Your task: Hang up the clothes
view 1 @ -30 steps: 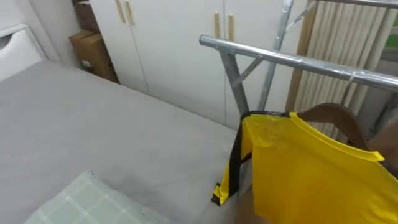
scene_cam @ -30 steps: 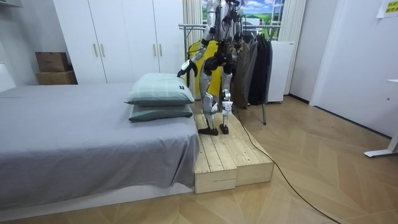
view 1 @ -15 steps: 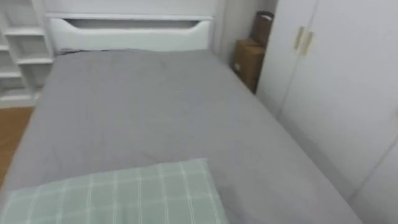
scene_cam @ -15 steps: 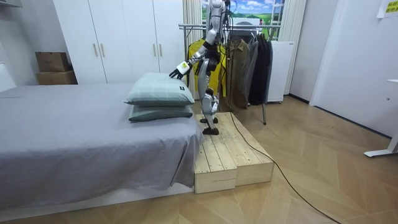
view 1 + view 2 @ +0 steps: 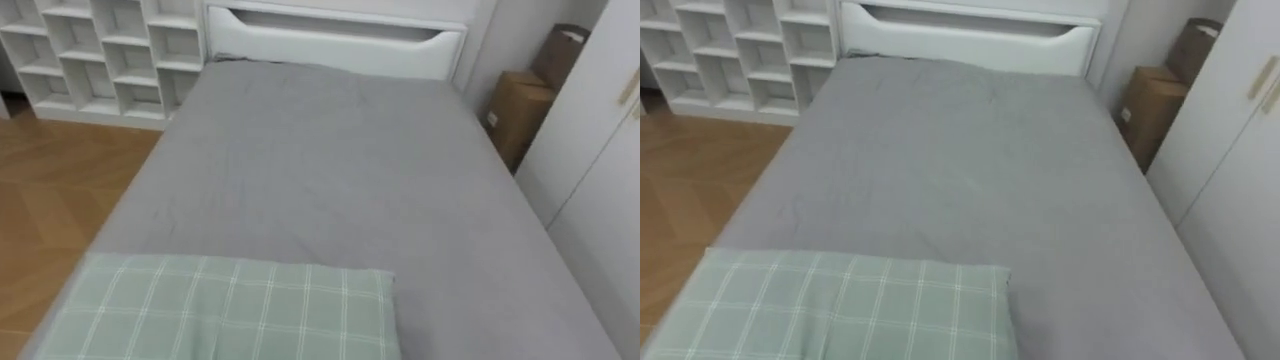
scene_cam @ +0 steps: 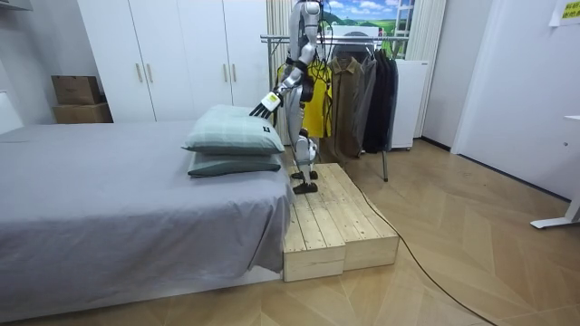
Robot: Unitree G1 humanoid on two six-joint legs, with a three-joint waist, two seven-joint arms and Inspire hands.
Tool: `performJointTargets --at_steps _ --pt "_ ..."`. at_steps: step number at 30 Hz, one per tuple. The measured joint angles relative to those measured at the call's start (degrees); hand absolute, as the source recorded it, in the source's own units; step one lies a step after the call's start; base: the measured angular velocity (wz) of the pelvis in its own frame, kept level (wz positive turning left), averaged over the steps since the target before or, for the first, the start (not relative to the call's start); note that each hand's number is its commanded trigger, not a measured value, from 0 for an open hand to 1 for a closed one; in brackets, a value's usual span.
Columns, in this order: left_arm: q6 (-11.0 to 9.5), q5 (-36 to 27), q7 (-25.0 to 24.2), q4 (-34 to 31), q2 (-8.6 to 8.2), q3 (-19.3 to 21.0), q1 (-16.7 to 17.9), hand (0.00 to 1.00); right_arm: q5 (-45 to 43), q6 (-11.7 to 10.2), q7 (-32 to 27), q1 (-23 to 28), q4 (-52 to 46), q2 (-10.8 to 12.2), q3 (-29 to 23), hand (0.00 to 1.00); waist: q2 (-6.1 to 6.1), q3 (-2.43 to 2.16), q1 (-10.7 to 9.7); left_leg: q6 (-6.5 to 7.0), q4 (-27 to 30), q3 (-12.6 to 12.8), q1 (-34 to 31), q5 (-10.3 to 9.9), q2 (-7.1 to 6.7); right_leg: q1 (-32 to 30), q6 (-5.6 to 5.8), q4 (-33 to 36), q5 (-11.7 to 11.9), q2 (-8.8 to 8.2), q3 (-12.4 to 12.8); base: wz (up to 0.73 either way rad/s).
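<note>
A yellow shirt (image 6: 314, 101) hangs on the metal clothes rack (image 6: 274, 38) behind me, next to several dark and brown garments (image 6: 362, 91). I stand on the wooden platform (image 6: 331, 222) at the bed's end, with my back to the rack and facing the bed. My left hand (image 6: 264, 105) reaches out over the top pillow (image 6: 234, 129), fingers straight, holding nothing. In the eye views I look down on the green checked pillow (image 5: 230, 310) and the grey bed (image 5: 330, 170).
A white headboard (image 5: 335, 35) and white cube shelves (image 5: 100, 50) stand at the bed's far end. A cardboard box (image 5: 520, 100) and white wardrobe doors (image 5: 600, 170) line the bed's right side. Wooden floor (image 5: 50, 200) lies left of the bed.
I have turned from the rack toward the bed: the eye view swung off the yellow shirt onto the bed and pillow. My left hand stays out over the pillows.
</note>
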Motion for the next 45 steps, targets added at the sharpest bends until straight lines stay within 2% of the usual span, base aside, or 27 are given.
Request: performJointTargets --at_steps 2,7,8,10,11,13,14,16,18,20,22,24,27,32,37,43,45 --pt "-0.1 0.0 -0.1 -0.1 -0.01 0.1 0.2 0.0 0.2 -0.1 0.0 0.4 0.3 -0.1 -0.3 0.0 0.5 -0.18 0.1 0.01 0.0 0.8 0.0 0.0 0.07 0.1 -0.01 0.0 -0.2 -0.31 -0.3 0.13" --pt "-0.1 0.1 0.0 0.0 -0.21 0.8 0.6 0.0 -0.2 -0.1 -0.3 2.7 0.4 -0.5 -1.9 0.0 2.51 -0.43 -0.3 0.04 -0.8 0.8 0.0 0.0 -0.27 0.3 0.22 0.0 -0.5 -0.37 -1.3 0.07" --pt "-0.1 0.1 0.1 0.0 -0.21 2.0 1.2 0.0 -0.1 -0.1 -0.5 3.5 0.4 -0.5 -2.4 0.0 2.91 -0.56 -0.3 0.06 -1.2 0.8 0.3 0.0 -0.35 0.3 0.23 0.0 -0.5 -0.39 -1.2 0.0" --pt "0.0 0.0 1.0 0.0 -0.08 3.2 2.0 0.0 0.2 0.0 -0.8 4.5 0.4 -0.5 -2.8 0.0 3.31 -0.49 -0.3 0.15 -1.8 0.7 1.0 0.1 -0.56 0.7 0.25 0.0 -0.5 -0.52 -1.1 0.0" --pt "0.0 0.0 1.8 0.0 -0.07 4.3 2.9 0.0 0.2 0.1 -1.1 5.1 0.4 -0.6 -3.0 0.0 3.55 -0.64 -0.3 0.16 -1.9 0.7 1.2 0.1 -0.65 0.9 0.34 0.0 -0.6 -0.61 -1.1 0.0" --pt "0.1 0.0 3.4 0.3 -0.04 5.8 3.9 0.0 -0.1 0.2 -2.0 5.5 0.4 -0.6 -3.9 0.0 3.91 -0.64 -0.3 0.16 -2.0 0.7 1.2 0.1 -0.73 0.9 0.35 0.1 -0.6 -0.7 -1.3 0.0" --pt "0.4 0.0 4.4 0.8 0.08 7.7 4.8 0.0 -0.1 0.4 -2.3 5.5 0.4 -0.6 -4.6 0.0 4.15 -0.68 -0.3 0.18 -2.2 0.7 1.3 0.1 -0.75 0.9 0.35 0.1 -0.6 -0.74 -1.4 0.0" --pt "1.8 -0.2 6.9 1.9 1.14 9.8 6.6 0.0 -0.4 0.6 -2.9 5.5 0.3 -0.6 -5.1 0.0 4.3 -0.66 -0.1 0.21 -2.5 0.7 1.7 0.1 -0.82 1.1 0.35 0.2 -0.6 -0.81 -1.4 0.0" --pt "3.9 -0.7 10.3 4.4 3.48 12.1 8.8 0.0 -0.5 0.7 -3.2 5.5 0.3 -0.6 -5.1 0.0 4.39 -0.6 0.0 0.34 -2.4 0.6 2.3 0.0 -0.92 1.8 0.35 0.2 -0.6 -0.9 -1.6 0.07" --pt "5.1 -2.7 12.4 6.3 4.34 13.7 10.1 0.0 -0.5 0.7 -3.1 5.3 0.3 -0.8 -5.1 0.0 4.96 -0.46 0.3 0.57 -2.3 0.5 2.1 -0.2 -0.95 1.8 0.36 0.2 -0.6 -0.94 -1.6 0.1" --pt "6.3 -3.5 13.0 8.1 4.25 17.0 10.8 0.0 -0.7 0.7 -3.0 4.8 0.3 -0.8 -5.2 0.0 5.51 -0.28 0.5 0.69 -2.3 0.4 2.0 -0.2 -1.2 1.8 0.68 0.2 -0.8 -1.18 -1.8 0.1" --pt "7.6 -7.1 14.0 8.7 4.16 20.2 12.1 0.0 -0.9 0.8 -2.0 4.8 0.2 -0.9 -5.2 0.0 5.67 -0.23 0.6 1.03 -2.3 0.8 2.0 0.0 -1.51 1.9 1.31 0.3 -1.2 -1.65 -2.0 0.09" --pt "8.7 -11.6 15.1 9.4 4.15 21.2 12.9 0.0 -0.9 2.2 -1.5 4.9 0.1 -1.7 -5.2 0.0 5.92 -0.22 1.2 1.43 -2.4 0.9 2.3 0.2 -2.0 1.8 1.86 0.5 -1.5 -2.43 -2.1 0.06" --pt "11.3 -13.2 14.5 13.0 4.0 21.2 13.2 0.0 -0.9 3.2 0.0 5.2 0.2 -2.1 -5.5 0.0 5.87 -0.18 1.7 2.07 -2.6 0.8 3.4 -0.1 -2.61 2.6 2.35 1.1 -1.7 -2.83 -2.1 -0.01" --pt "13.8 -13.3 9.3 14.2 3.71 21.1 13.5 0.0 -1.7 4.1 0.4 5.2 0.2 -2.1 -6.8 0.0 5.91 -0.22 1.8 2.55 -2.4 1.5 3.6 -0.4 -2.74 2.7 2.66 1.2 -1.8 -3.23 -2.0 -0.02" --pt "16.9 -8.9 4.2 14.2 3.55 19.7 13.5 0.0 -3.0 5.1 1.2 5.7 1.1 -2.6 -6.7 0.0 5.79 -0.24 1.4 2.77 -2.8 2.1 4.2 -0.6 -2.95 2.8 2.94 2.1 -1.9 -3.7 -1.5 -0.05" --pt "17.8 -5.4 2.7 14.1 3.56 19.2 13.1 0.0 -4.4 5.7 2.0 6.0 1.1 -2.5 -6.7 0.0 5.56 -0.28 1.1 2.77 -2.9 2.0 4.4 -0.6 -2.98 2.9 2.94 2.2 -1.9 -3.69 -1.5 0.0"
